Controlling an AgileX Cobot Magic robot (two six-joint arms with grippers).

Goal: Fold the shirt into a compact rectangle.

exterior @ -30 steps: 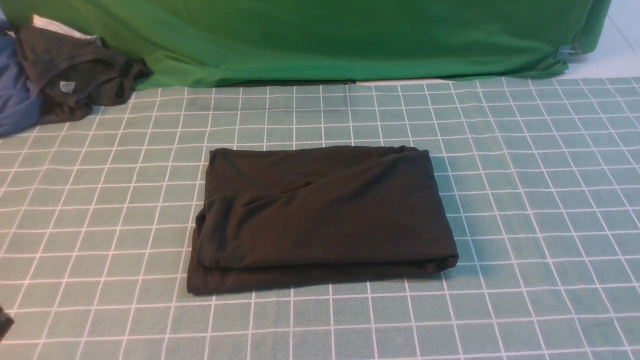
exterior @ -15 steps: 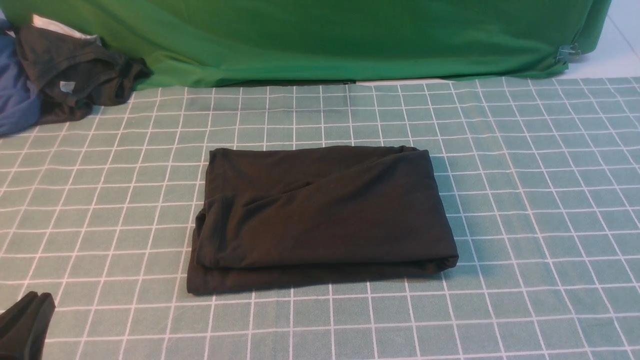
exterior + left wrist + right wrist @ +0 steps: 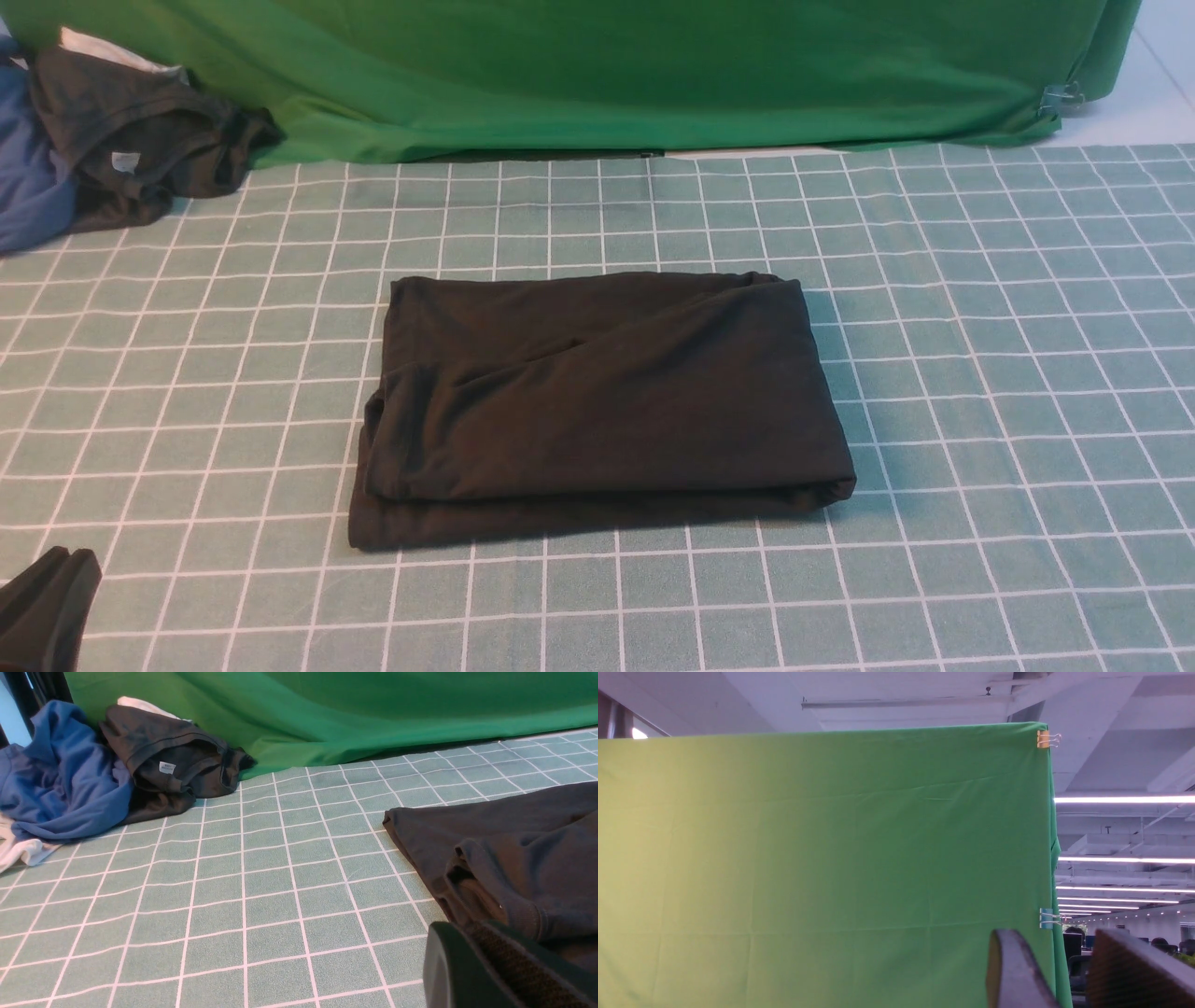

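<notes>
The black shirt lies folded into a rough rectangle on the middle of the green checked tablecloth, with a looser double edge on its left side. My left gripper pokes into the front view's bottom left corner, shut and empty, well apart from the shirt. In the left wrist view its pressed-together fingers sit low over the cloth beside the shirt and its left folded edge. My right gripper does not appear in the front view; it points up at the green backdrop, open with nothing between its fingers.
A dark grey garment with a small white tag and a blue garment are piled at the far left. A green backdrop hangs along the table's far edge, held by a metal clip.
My left gripper has come down into the front view's bottom left corner since a second ago and has hardly moved in the last half second. The shirt has not moved.
</notes>
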